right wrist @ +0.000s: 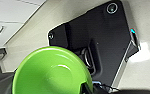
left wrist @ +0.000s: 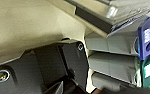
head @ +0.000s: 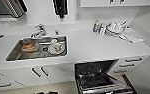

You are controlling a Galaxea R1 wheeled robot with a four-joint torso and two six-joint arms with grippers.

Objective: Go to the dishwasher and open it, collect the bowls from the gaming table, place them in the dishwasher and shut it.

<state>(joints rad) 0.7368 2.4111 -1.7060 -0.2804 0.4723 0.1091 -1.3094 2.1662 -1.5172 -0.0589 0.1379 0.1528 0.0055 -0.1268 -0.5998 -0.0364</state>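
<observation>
1. The right gripper (right wrist: 87,87) shows in the right wrist view with a lime green bowl (right wrist: 51,72) large before it; a dark finger lies at the bowl's rim, so the jaws look closed on that rim, and the bowl hangs above a pale floor (right wrist: 146,15).
2. Of the left gripper I cannot tell whether the jaws are open or closed. Beyond its dark plate, the left wrist view shows a row of grey bins (left wrist: 111,45) with blue and green lids, standing on the pale floor.
3. In the right wrist view, white drawers (right wrist: 6,22) with bar handles stand well beyond the bowl.
4. In the head view, the dishwasher (head: 101,77) stands open under the white counter (head: 91,47), its door let down and its dark inside with wire racks showing.
5. Just beside the dishwasher, on its right, are white drawers with dark bar handles; on its left, white cupboard doors (head: 41,72).
6. A steel sink (head: 16,53) is let into the counter to the left of the dishwasher, with a tap (head: 39,30) behind it.
7. In the sink lie a clear container (head: 29,46) with something orange in it and a white plate (head: 57,48) bearing cups.
8. On the counter above the dishwasher, near the wall, stand a bottle (head: 96,26), a heap of white dishes (head: 114,28) and a cloth (head: 132,36).
</observation>
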